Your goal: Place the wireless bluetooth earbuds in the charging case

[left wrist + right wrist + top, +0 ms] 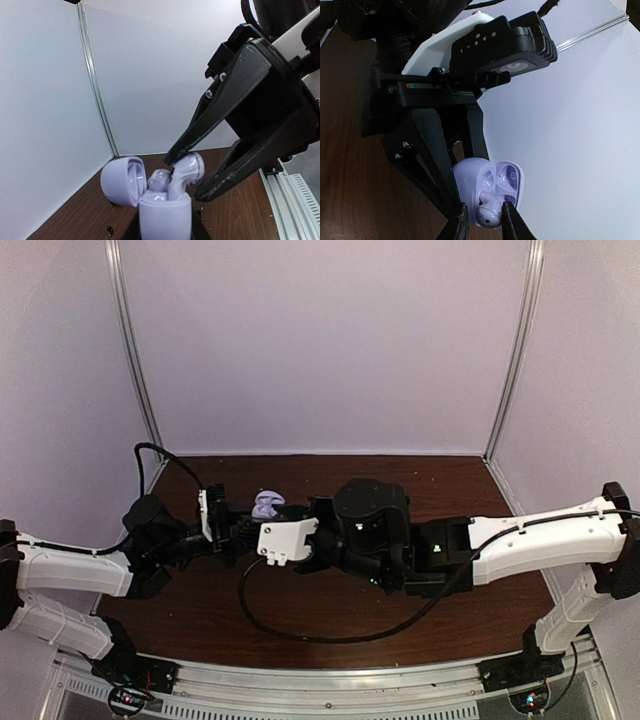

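A dark brown wood-grain table lies beneath the left gripper and spreads out on every side of it. Beyond the gripper stands a plain pale back wall — framed by an aluminium corner post off to the gripper's left and a second aluminium post far to its right. Behind the gripper, along the table's near edge, runs a ribbed aluminium rail. Small black specks dot the tabletop near the gripper.
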`<state>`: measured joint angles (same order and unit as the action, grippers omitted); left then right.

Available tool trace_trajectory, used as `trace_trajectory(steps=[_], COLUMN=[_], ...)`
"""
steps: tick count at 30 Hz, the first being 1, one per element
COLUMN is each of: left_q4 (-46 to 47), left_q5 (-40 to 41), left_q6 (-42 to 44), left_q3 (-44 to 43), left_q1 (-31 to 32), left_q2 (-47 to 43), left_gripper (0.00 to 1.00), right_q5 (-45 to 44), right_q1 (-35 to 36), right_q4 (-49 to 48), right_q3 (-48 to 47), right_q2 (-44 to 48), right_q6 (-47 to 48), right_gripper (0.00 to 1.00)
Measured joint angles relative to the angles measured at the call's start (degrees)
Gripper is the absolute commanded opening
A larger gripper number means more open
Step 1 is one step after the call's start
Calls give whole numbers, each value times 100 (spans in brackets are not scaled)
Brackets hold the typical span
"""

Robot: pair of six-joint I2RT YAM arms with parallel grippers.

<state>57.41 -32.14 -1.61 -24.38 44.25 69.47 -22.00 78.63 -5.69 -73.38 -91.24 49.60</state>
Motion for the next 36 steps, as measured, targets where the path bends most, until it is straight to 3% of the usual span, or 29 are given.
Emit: trace_trajectory(steps=[4,11,18,20,22,24,36], left_q4=[0,50,212,216,212,205,372], left_q5=[-96,-155,-223,-284,-356,-448,-1370], left_q6=[2,-28,-146,-179,-212,-264,-588], left_q3=[0,0,0,0,0,-13,-232], left_q1=[0,0,0,0,-4,-22,-107], left_q2=[0,0,50,72,79,111,651], left_gripper=[0,0,0,0,0,0,0], right_q5=[13,33,153,247,376,570,2793], right_q1=[0,0,0,-2,-35,-90,-1379], right_q4=[-4,-15,-153,-210,-251,-260,-127], right_q3=[-2,-20,-11,33,140,221,1023], right_q2=[-17,-37,-11,57,199,367,1493], right_q6=[0,-11,-52,-125,-269,-494,-2221], right_gripper=[29,50,64,73,91,98,100])
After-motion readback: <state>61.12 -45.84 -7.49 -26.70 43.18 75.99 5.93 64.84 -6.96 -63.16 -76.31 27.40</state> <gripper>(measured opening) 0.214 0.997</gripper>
